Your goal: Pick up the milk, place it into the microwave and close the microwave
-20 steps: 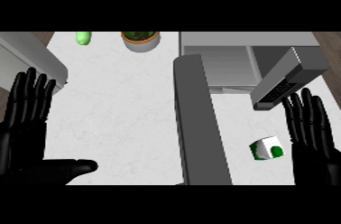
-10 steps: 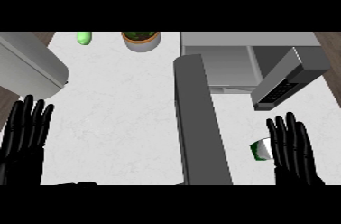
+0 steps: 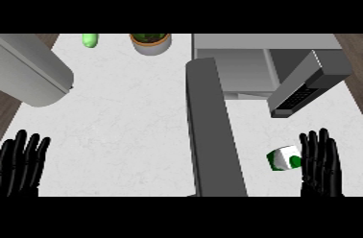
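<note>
Along the counter's far edge stood a pot (image 3: pixel 150 43) with green leaves in it, and just left of it a small green thing (image 3: pixel 89 39) too small to identify. Right of the pot sat the microwave (image 3: pixel 234 64), its cavity showing as a grey box with nothing visible inside. Its door (image 3: pixel 214 131) hung wide open, reaching from the cavity's left side toward the near edge as a long grey slab. On the microwave's right a dark panel (image 3: pixel 306 86) with buttons angled down toward the counter.

The milk (image 3: pixel 285 159), a small white and green carton, lay on the counter right of the door and near the front edge, outside the microwave. The right hand (image 3: pixel 320 160) was just beside it on its right, fingers straight and pointing away from the robot, spread a little and holding nothing; whether the fingers touched the carton could not be told. The left hand (image 3: pixel 22 161) rested at the lower left, well apart from everything, fingers up and likewise spread a little and holding nothing.

The counter (image 3: pixel 127 126) was white with faint marbling. A large grey rounded shape (image 3: pixel 32 71) crossed its upper left corner. Brown flooring (image 3: pixel 7 107) showed past the counter's left side and at the upper right corner.
</note>
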{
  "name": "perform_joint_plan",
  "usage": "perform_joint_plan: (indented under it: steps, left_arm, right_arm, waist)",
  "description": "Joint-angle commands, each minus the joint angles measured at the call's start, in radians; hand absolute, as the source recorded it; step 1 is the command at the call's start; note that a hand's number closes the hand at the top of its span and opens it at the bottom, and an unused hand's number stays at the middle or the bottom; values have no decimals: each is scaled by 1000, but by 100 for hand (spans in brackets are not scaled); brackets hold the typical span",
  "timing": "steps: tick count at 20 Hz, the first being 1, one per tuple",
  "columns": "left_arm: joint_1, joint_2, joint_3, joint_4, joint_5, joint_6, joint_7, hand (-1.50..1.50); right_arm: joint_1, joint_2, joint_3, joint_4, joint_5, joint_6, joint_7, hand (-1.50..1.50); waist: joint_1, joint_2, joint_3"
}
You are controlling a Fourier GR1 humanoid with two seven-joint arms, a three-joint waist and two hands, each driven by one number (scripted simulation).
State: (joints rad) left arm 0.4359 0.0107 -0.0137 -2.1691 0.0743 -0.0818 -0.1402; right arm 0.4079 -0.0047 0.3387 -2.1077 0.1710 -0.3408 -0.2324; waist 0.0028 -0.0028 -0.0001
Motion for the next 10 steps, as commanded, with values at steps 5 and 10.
perform_joint_plan:
  steps: [5,10]
  left_arm:
    - [56,-10,-12,-5,-15,-2,-45,-150]
    - [172,-11,-93,-24,-44,11,-140,-150]
  right_arm:
    - [-74,-5,-118,165,-19,-68,-98,-150]
    - [-109,-8,-197,288,-109,-41,-179,-150]
  waist:
    - [1,2,0]
    - [4,2,0]
